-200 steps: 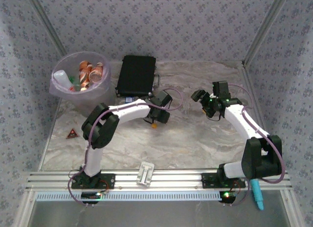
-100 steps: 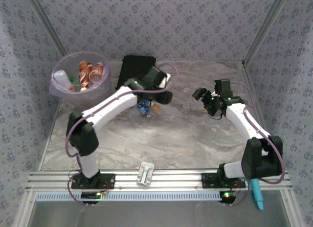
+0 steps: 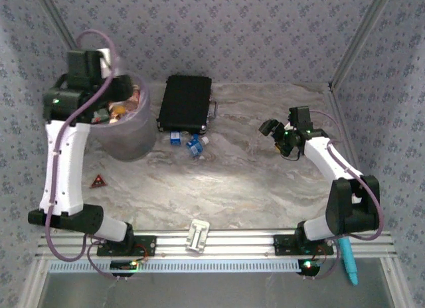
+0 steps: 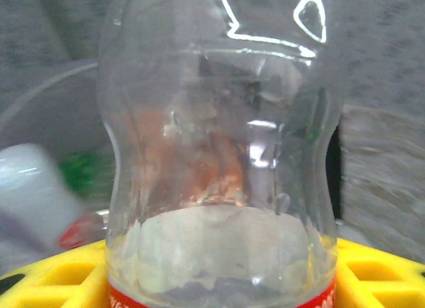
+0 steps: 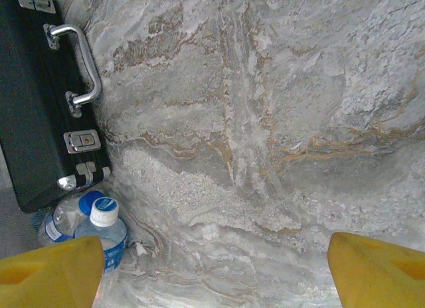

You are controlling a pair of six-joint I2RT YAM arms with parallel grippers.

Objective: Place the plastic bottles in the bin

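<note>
- The middle and near part of the table [image 3: 219, 188] lie bare, open to a pass from either side.
- A black case [image 3: 186, 102] blocks the far edge left of centre; two small bottles [image 3: 194, 147] lie against its near end.
- The bin [image 3: 129, 142] fills the far left corner; the left gripper [image 4: 219, 281], clamped on a clear bottle [image 4: 219, 155], hangs over its mouth.
- The right arm [image 3: 329, 162] arches along the right edge.

The left arm [image 3: 56, 155] reared tall at upper left, the left claw [image 3: 106, 99] clamped on a clear bottle [image 4: 219, 155]. The right arm [image 3: 329, 158] bent toward centre right, the right claw [image 3: 273, 130] spread wide.
</note>
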